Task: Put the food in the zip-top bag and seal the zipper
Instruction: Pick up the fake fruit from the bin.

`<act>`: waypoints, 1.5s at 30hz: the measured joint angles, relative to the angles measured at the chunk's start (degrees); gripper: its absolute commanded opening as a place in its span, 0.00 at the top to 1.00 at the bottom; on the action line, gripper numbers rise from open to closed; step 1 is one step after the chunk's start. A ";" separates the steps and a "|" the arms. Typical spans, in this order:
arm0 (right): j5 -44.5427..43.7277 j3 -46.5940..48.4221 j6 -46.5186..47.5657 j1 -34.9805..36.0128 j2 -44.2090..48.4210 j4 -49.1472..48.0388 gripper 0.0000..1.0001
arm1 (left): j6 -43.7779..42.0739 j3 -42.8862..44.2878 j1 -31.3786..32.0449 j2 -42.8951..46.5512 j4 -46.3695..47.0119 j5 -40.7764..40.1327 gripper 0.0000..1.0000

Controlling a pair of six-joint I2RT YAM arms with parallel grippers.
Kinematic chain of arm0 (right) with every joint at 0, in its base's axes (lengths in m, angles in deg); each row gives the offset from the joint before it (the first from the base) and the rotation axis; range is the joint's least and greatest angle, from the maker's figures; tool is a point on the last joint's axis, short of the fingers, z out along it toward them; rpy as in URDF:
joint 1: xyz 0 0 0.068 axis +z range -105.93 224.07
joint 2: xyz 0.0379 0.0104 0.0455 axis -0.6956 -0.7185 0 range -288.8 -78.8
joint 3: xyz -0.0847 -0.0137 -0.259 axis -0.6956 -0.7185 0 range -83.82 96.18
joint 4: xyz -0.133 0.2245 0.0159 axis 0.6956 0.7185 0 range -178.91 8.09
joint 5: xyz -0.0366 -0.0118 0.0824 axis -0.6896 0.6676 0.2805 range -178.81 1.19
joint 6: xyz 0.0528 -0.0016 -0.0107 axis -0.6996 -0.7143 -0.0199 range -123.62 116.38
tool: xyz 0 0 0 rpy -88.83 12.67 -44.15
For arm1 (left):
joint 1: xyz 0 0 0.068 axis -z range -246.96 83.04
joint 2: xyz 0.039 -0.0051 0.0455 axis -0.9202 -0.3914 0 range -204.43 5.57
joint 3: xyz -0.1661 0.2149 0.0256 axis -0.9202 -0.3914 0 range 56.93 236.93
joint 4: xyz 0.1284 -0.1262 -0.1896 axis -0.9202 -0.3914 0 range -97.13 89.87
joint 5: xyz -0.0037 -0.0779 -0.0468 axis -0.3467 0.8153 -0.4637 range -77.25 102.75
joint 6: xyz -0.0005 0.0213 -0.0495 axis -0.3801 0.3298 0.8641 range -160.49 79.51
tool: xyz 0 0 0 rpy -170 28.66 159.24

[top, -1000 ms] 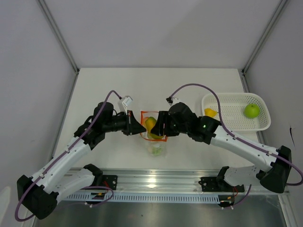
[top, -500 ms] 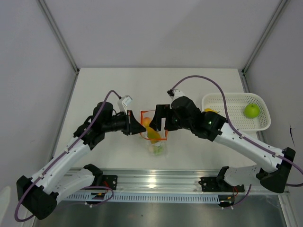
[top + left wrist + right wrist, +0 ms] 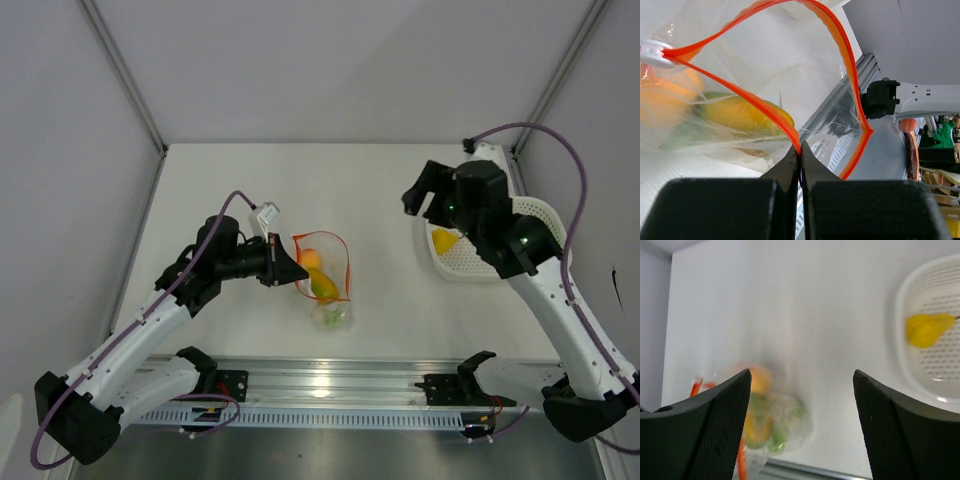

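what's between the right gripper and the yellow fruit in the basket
Nothing visible: the open right gripper hangs above the table, and the yellow fruit lies uncovered in the white basket.

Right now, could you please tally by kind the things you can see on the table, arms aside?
Food pieces: 4 (orange fruit, yellow-green fruit, leafy vegetable, yellow fruit)
Zip-top bag: 1
Basket: 1
Total: 6 in view; part of the basket is hidden.
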 measured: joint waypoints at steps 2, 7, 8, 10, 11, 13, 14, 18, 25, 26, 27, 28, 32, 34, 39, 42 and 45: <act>0.26 -0.22 1.20 -7.23 1.51 0.07 0.18 | 0.00 0.00 -0.02 0.00 -0.02 0.02 0.99; 4.72 -5.42 3.82 -24.30 3.39 -2.01 0.14 | 0.00 0.00 -0.07 0.39 -0.24 0.07 0.99; 6.27 -6.95 4.09 -27.30 2.89 -2.49 0.13 | 0.00 0.00 -0.09 0.46 -0.28 0.07 0.99; 9.44 -10.64 4.33 -32.17 1.05 -4.68 0.12 | -0.02 0.00 -0.09 0.48 -0.39 0.09 0.99; 11.17 -12.61 4.42 -34.51 -0.17 -5.49 0.12 | -0.02 0.00 -0.09 0.48 -0.39 0.09 0.99; 13.97 -16.26 4.39 -37.62 -2.99 -7.26 0.12 | -0.02 0.00 -0.11 0.48 -0.39 0.11 1.00; 14.99 -17.84 4.31 -38.80 -4.63 -8.22 0.12 | -0.02 0.00 -0.11 0.48 -0.39 0.11 0.99; 17.25 -21.77 3.45 -40.09 -10.99 -12.15 0.12 | -0.04 0.00 -0.15 0.24 -0.35 0.33 1.00; 20.90 -24.52 2.56 -40.19 -20.00 -19.67 0.13 | -0.04 0.00 -0.26 -0.37 -0.28 0.55 1.00; 21.44 -24.98 2.25 -40.19 -20.94 -20.98 0.13 | -0.04 0.00 -0.26 -0.42 -0.28 0.55 0.99; 22.01 -25.33 1.99 -40.19 -21.86 -21.92 0.13 | -0.04 0.00 -0.26 -0.48 -0.28 0.57 0.99; 22.51 -25.64 1.84 -40.19 -22.73 -22.84 0.13 | -0.04 0.00 -0.26 -0.55 -0.28 0.59 0.99; 24.46 -26.27 0.85 -40.17 -25.73 -26.03 0.13 | -0.04 0.00 -0.31 -0.68 -0.26 0.94 1.00; 25.22 -26.36 0.50 -40.17 -27.08 -27.43 0.13 | -0.04 0.00 -0.33 -0.68 -0.24 0.96 0.99; 25.97 -26.36 0.17 -40.17 -30.67 -30.01 0.19 | -0.04 0.00 -0.35 -0.68 -0.26 0.98 0.99; 26.29 -26.43 -0.15 -40.19 -32.22 -30.88 0.25 | -0.04 0.00 -0.37 -0.68 -0.28 0.98 0.99; 26.29 -26.93 -0.35 -40.17 -32.30 -31.82 0.44 | -0.04 0.00 -0.37 -0.68 -0.31 0.98 0.99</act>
